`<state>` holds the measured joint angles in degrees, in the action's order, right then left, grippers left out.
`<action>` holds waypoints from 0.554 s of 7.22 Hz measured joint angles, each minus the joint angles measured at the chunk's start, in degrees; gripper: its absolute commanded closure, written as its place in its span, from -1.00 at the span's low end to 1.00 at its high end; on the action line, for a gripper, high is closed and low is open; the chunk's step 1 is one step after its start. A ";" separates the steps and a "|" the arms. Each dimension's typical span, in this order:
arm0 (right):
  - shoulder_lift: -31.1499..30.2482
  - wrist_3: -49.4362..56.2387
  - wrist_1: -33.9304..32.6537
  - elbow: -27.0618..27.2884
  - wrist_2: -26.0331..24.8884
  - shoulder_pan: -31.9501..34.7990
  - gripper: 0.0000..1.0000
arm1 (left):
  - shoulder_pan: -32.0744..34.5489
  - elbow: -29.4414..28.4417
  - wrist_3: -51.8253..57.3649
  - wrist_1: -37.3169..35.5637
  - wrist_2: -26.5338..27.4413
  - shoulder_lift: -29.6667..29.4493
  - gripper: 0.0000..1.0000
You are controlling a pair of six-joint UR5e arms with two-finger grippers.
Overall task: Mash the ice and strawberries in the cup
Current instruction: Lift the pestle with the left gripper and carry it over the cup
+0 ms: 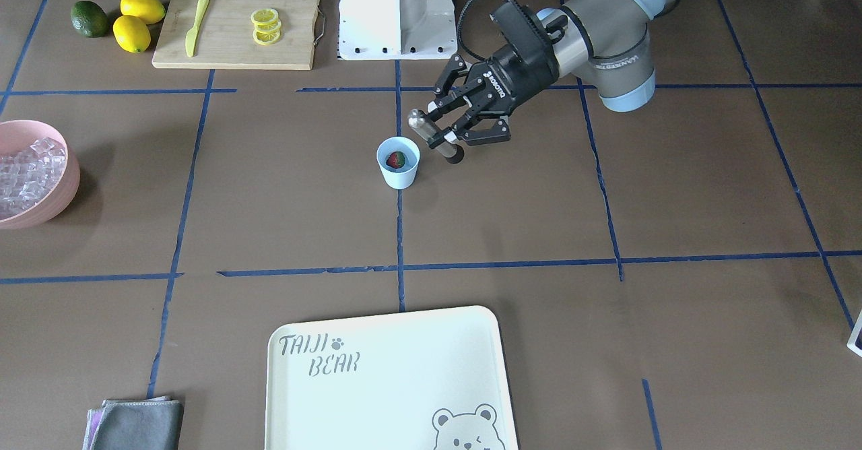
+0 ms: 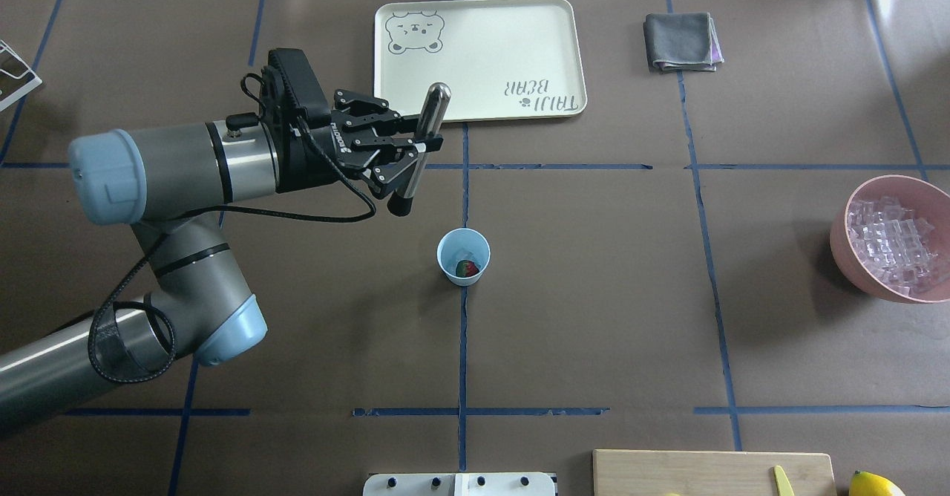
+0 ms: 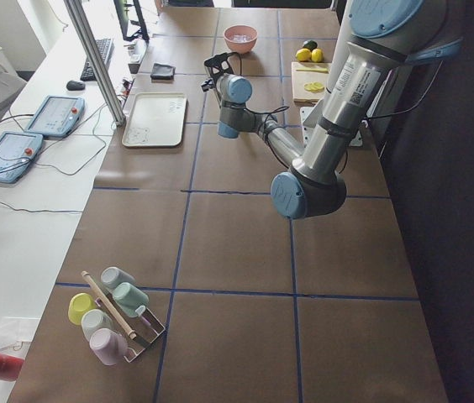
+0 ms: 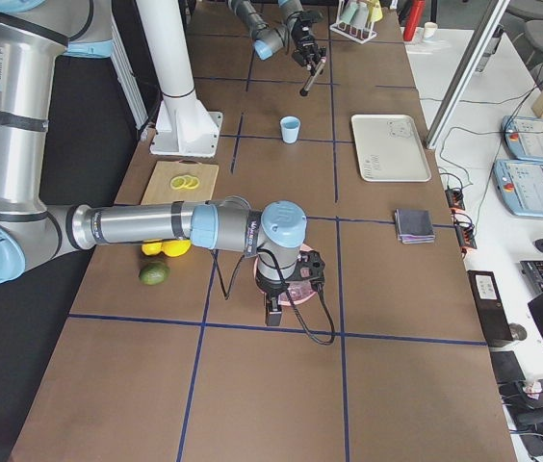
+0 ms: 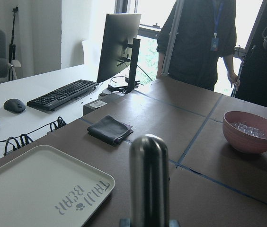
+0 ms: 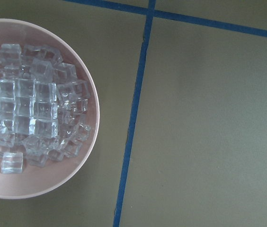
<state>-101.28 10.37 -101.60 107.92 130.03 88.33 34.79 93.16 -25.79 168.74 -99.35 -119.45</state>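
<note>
On the brown table (image 1: 539, 201), the cup (image 1: 399, 170) holds the strawberry (image 1: 396, 159); the left gripper (image 1: 441, 126) pinches a tilted muddler (image 1: 421, 124) raised nearby. Right gripper (image 4: 273, 313) closure: wide open. Off-centre entry may strike the rim and tip the cup.

This is a robot lab in an office room. 2 robots, the left arm (image 2: 171, 162) and the right arm (image 4: 146, 223), reach over a brown table (image 2: 594, 295) marked with blue tape (image 2: 462, 347). A desk (image 5: 43, 78) beside it holds a monitor (image 5: 119, 40), keyboard (image 5: 62, 94) and mouse (image 5: 14, 105). A person (image 5: 190, 47) with a badge (image 5: 214, 43) stands near.
</note>
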 measured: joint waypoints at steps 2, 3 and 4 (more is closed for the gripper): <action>0.03 0.00 0.04 0.01 -0.02 0.00 -0.99 | -3.29 -0.16 2.72 4.78 4.59 -0.73 1.00; 0.03 0.00 0.02 0.01 -0.03 0.00 -0.99 | -5.02 -0.20 5.16 6.20 8.71 -1.13 1.00; 0.06 0.00 0.01 0.01 -0.04 0.00 -0.99 | -7.46 -0.54 7.23 7.48 13.34 -1.51 1.00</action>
<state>-101.22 10.37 -101.59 107.93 129.99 88.33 27.33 92.62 -18.56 176.22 -86.02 -120.96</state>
